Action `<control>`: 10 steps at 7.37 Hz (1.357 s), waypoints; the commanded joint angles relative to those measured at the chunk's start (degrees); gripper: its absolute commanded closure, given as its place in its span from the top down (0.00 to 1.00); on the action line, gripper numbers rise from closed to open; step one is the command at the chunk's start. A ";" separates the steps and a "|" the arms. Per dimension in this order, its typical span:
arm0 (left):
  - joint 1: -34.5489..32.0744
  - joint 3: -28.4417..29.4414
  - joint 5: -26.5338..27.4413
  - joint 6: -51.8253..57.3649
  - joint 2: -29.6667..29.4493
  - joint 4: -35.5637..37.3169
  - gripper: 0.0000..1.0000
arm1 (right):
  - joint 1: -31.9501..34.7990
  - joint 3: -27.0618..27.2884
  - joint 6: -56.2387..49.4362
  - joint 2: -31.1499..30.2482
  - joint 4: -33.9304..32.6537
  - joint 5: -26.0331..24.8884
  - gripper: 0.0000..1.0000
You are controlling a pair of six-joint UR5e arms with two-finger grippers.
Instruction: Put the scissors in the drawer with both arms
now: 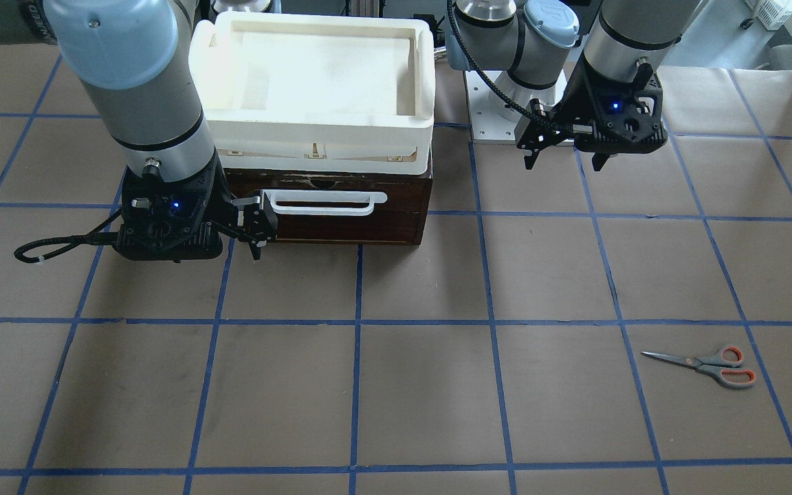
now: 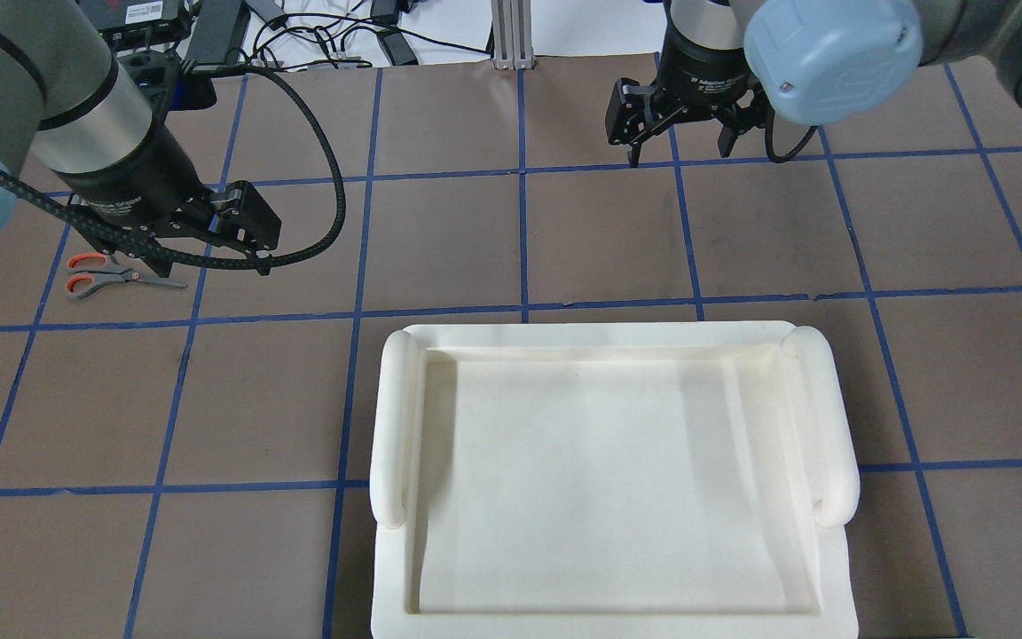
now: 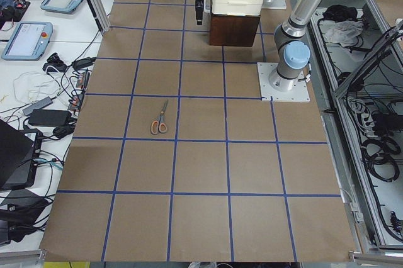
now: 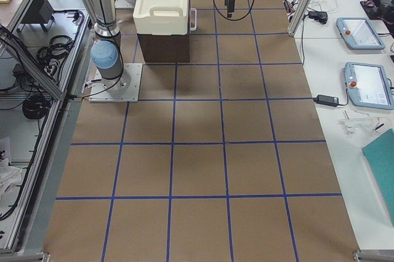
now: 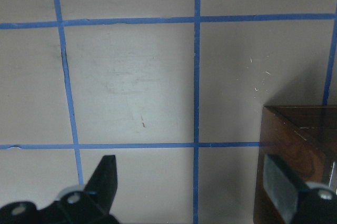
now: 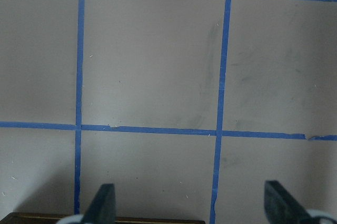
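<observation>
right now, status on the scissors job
Left end effector open, right end effector open near the drawer handle. Scissors flat on table, ungripped. Drawer shut, white tray on top.

Overhead opposite front; end views along table (image 3: 201, 167); close downward wrist views sharing drawer (image 5: 300, 134).

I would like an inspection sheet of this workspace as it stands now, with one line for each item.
Surface: brown table with a blue tape grid.
Job's things: scissors lie shut on the table, far from the drawer; the drawer looks shut, with a cream tray on top.
Clutter: nothing seen.
Grippers: left gripper open, empty, hovering; right gripper open, empty, in front of the drawer near its white handle.
Cables: right-wrist cable loops out beside the gripper; left-wrist cable arcs above the table.
Surroundings: teach pendants on the side bench.
</observation>
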 commanded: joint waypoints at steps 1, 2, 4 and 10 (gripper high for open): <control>-0.05 0.00 0.15 0.00 0.00 -0.09 1.00 | 0.02 0.14 -0.05 0.07 0.07 0.00 1.00; -0.05 0.00 0.15 0.09 -0.09 0.00 1.00 | -0.06 0.49 -0.23 0.07 -0.02 0.00 1.00; 0.83 0.35 0.59 0.26 -0.61 0.09 1.00 | 0.02 1.01 -0.75 0.51 -0.28 0.17 1.00; 9.31 0.97 3.67 19.69 -6.93 7.45 1.00 | 4.58 1.02 -34.76 3.59 -1.07 -4.05 1.00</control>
